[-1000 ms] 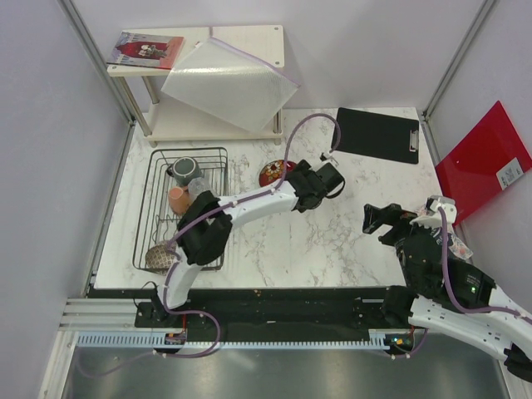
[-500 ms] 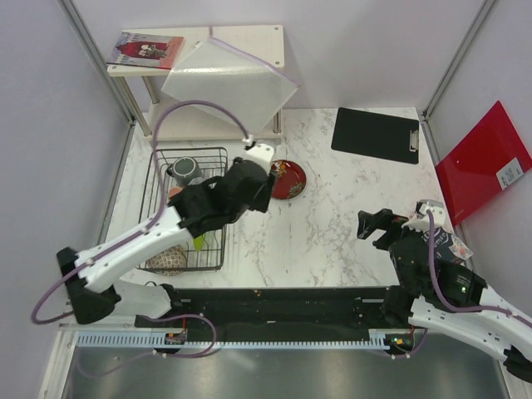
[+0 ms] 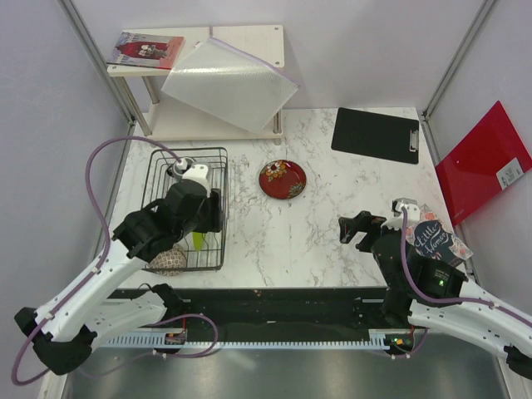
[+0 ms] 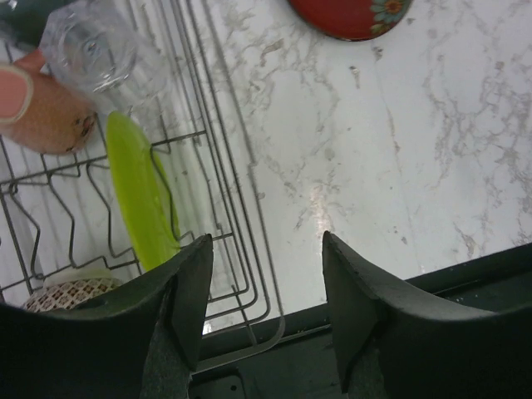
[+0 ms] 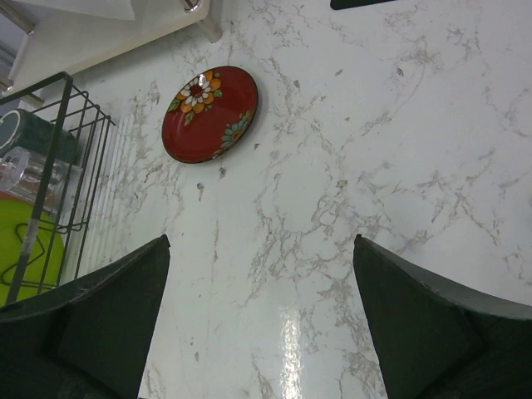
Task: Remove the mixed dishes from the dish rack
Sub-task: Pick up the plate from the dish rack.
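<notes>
Dishes part unloaded from the dish rack (image 3: 218,162).
Red patterned plate (image 3: 283,179) lies flat on the marble table (image 3: 349,224) beside the dish rack, which holds the lime-green plate (image 4: 141,195), clear glass (image 4: 100,54), pink cup (image 4: 46,116) and speckled bowl (image 3: 169,261). Left gripper (image 4: 262,249) hovers over the rack's right edge, half open, empty; right gripper (image 5: 259,245) spread wide, empty.

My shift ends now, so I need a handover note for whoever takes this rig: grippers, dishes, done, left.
Left gripper: open, empty, over the dish rack's right edge.
Right gripper: open, empty, above the table.
Done: red patterned plate lies on the table.
Left in the rack: lime-green plate, clear glass, pink cup, mug, speckled bowl.
</notes>
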Controlling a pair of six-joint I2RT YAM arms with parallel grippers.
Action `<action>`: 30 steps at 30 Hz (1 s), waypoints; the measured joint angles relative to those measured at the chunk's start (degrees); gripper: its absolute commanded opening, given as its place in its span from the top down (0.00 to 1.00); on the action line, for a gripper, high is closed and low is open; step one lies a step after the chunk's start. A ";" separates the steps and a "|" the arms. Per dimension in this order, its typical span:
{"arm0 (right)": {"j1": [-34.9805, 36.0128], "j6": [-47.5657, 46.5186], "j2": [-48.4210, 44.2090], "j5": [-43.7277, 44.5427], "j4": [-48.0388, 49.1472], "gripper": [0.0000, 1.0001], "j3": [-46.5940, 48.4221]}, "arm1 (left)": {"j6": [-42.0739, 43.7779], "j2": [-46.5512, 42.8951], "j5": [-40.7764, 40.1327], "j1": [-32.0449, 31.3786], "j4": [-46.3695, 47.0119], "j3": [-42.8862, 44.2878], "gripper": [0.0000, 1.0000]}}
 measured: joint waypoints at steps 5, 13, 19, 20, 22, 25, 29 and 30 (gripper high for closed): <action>0.00 -0.02 1.42 -1.73 2.62 0.02 0.00 | -0.42 -3.52 6.10 11.91 -1.18 -6.19 0.37; 0.00 0.00 3.41 -3.50 4.35 0.02 -0.61 | -1.05 -1.68 9.20 14.03 -0.63 -10.91 0.36; 0.00 -0.02 2.99 -3.67 4.52 0.02 -1.05 | -1.75 -1.92 9.03 15.41 0.11 -11.39 0.35; 0.00 -0.02 2.91 -3.67 4.59 0.02 -1.16 | -1.79 -2.91 8.96 15.41 0.13 -11.32 0.35; 0.00 -0.02 2.91 -3.69 4.87 0.02 -1.40 | -1.81 -4.68 8.70 15.39 -0.09 -10.91 0.34; 0.00 -0.09 3.56 -3.85 5.64 0.02 -1.57 | -1.81 -6.12 7.15 15.41 -0.92 -8.83 0.34; 0.00 -0.15 5.29 -4.70 6.86 0.02 -1.60 | -1.84 -4.90 5.09 15.72 -1.77 -7.72 0.33; 0.00 -0.17 5.68 -4.92 7.06 0.02 -1.60 | -1.84 -3.98 4.74 15.87 -2.21 -7.72 0.33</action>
